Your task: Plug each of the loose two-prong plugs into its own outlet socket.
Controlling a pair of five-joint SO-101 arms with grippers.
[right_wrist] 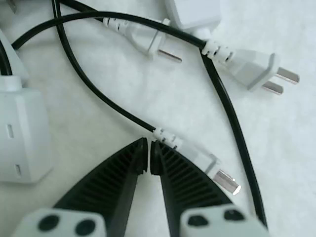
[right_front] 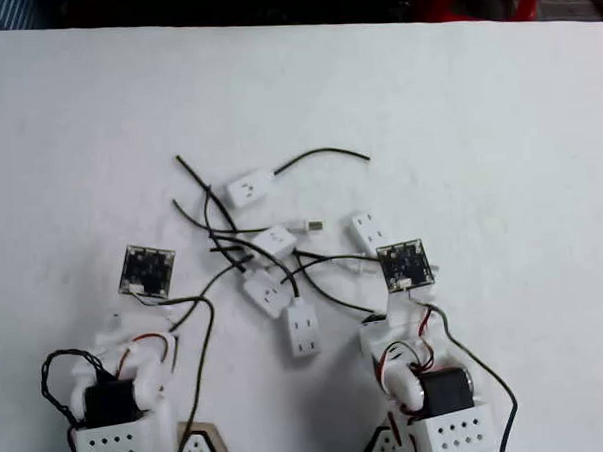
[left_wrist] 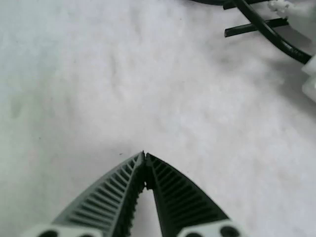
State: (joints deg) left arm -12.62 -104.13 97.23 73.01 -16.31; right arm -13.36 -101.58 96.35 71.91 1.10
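A tangle of white outlet sockets and black-corded two-prong plugs lies mid-table, among them a socket at the front and another socket farther back. My right gripper is shut and empty, its tips just beside the cord end of a loose plug lying flat with its prongs free. Two more plugs lie beyond it, and a socket block sits to one side. My left gripper is shut over bare table, with cords farther off.
The white table has wide free room at the back and on both sides of the tangle. Both arm bases stand at the front edge. Black cords loop between the sockets.
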